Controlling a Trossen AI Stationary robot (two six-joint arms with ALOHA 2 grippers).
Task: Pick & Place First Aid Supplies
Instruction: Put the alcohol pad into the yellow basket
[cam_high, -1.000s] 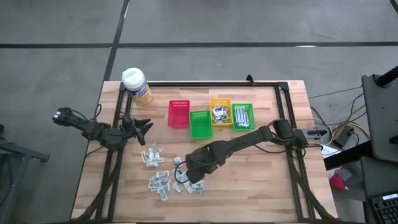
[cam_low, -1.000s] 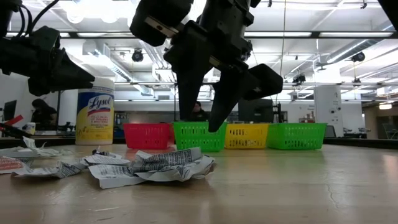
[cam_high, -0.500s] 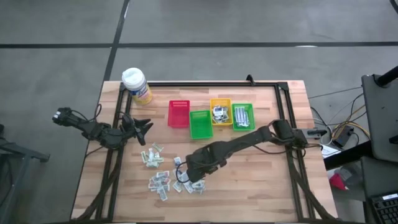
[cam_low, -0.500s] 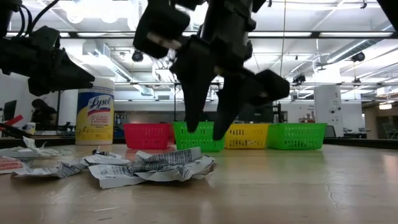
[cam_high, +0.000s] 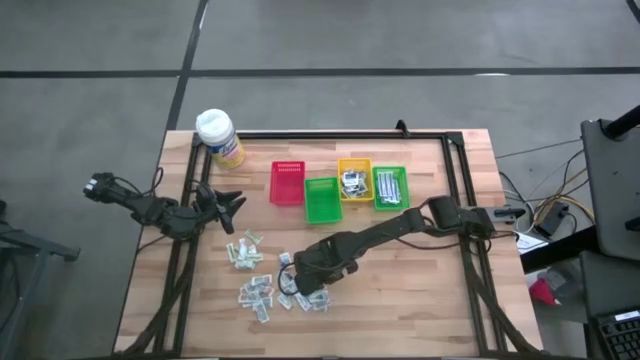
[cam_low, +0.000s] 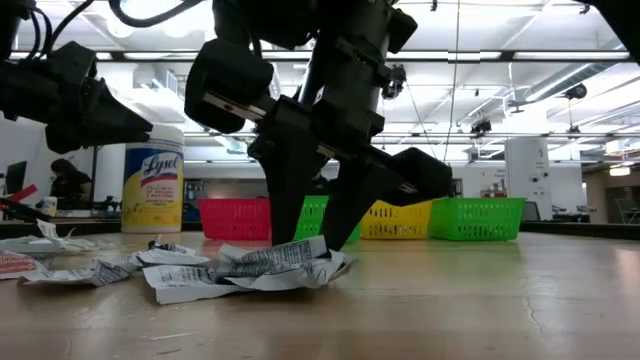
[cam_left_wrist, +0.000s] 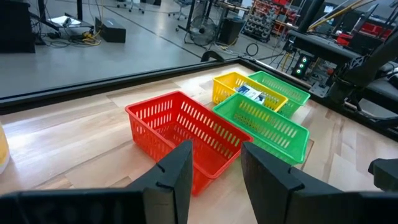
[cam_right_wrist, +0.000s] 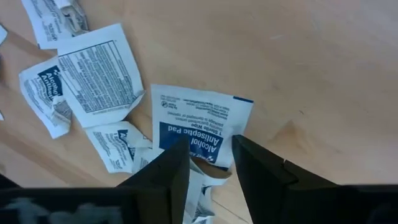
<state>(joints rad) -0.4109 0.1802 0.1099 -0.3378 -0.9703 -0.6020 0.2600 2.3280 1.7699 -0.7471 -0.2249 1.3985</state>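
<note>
The first aid supplies (cam_high: 262, 280) are small white and blue-printed packets lying loose on the wooden table, left of its middle. My right gripper (cam_high: 300, 285) points steeply down over the right end of that pile. Its open fingers stand on either side of the near edge of an alcohol wipe packet (cam_right_wrist: 202, 127), which lies flat. In the low view its fingertips (cam_low: 283, 236) reach the top of the crumpled packets (cam_low: 250, 268). My left gripper (cam_high: 228, 203) waits open at the table's left side, pointing level toward the bins. My right gripper (cam_right_wrist: 211, 158) comes from above, slanting, with the alcohol wipe packet's edge (cam_right_wrist: 210, 163) between its two fingers. Whether the fingers touch the packet I cannot tell.
Beyond the pile stand a red bin (cam_high: 288, 182), a green bin (cam_high: 322, 199), a yellow bin (cam_high: 354, 179) holding packets and another green bin (cam_high: 390, 187). A yellow canister with a white lid (cam_high: 218, 135) stands at the far left corner. Bare wood lies to the right.
My right gripper has gone down from above the pile until its fingertips reach the packets, rolling a little as it sank. The packets lie as before.
</note>
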